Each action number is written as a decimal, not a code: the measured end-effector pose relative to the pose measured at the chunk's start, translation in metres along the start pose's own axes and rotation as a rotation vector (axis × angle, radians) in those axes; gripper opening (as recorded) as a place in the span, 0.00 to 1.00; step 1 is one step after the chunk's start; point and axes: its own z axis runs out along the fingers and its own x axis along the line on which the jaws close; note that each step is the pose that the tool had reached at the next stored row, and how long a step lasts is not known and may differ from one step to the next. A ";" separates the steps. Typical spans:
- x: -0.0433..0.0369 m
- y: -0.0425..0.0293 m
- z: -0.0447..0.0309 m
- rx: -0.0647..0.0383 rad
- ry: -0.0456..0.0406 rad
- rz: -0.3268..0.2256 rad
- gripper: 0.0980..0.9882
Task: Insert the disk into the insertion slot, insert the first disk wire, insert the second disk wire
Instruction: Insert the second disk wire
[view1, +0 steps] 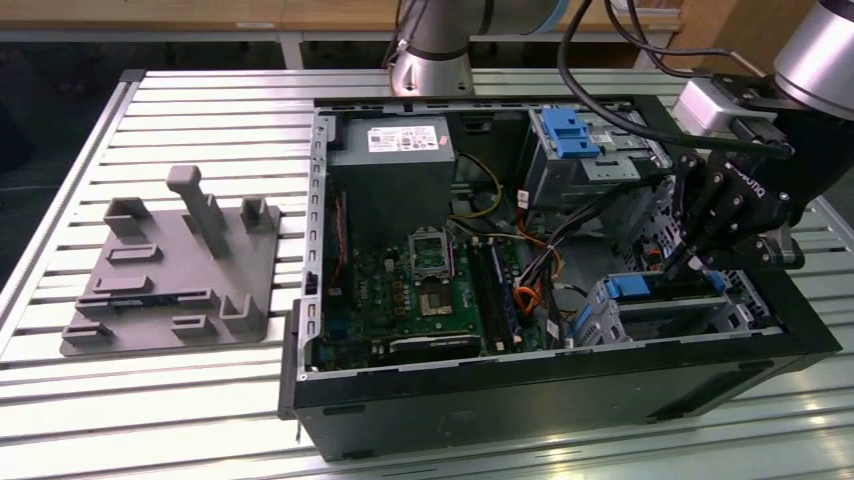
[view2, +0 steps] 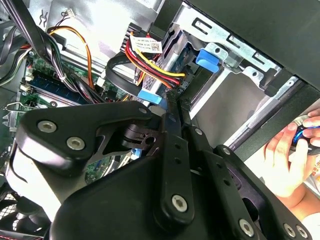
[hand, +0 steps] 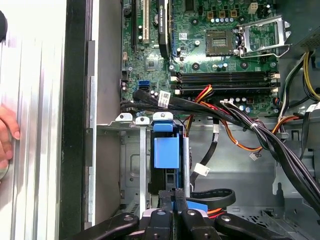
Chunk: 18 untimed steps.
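Hand (view1: 691, 262) down inside the open computer case (view1: 534, 395), at the corner on the exterior view's right, fingers (hand: 172, 212) pressed narrow together, nearly touching; can't tell if anything is pinched between them. Fingertips sit right at the blue end of the disk (hand: 166, 152), which stands edge-up inside the insertion slot (view1: 674, 315), blue caddy top showing above the cage. Black flat cable (hand: 215, 197) and a red-yellow-black wire bundle (view2: 152, 62) run just beside the disk. Green motherboard (view1: 427, 300) mid-case, taller grey cage with blue latch (view1: 571, 135) at the far end. Grey fixture plate (view1: 174, 275) on the slatted surface (view1: 160, 400), close beside the case. A person's hand (view2: 290, 160) rests outside the case wall.
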 end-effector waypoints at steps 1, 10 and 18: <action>0.0000 0.0000 0.0000 0.000 0.0000 0.000 0.05; 0.0001 0.0001 -0.0007 0.000 0.0001 0.000 0.05; 0.0002 0.0004 -0.0023 0.000 0.0004 0.000 0.05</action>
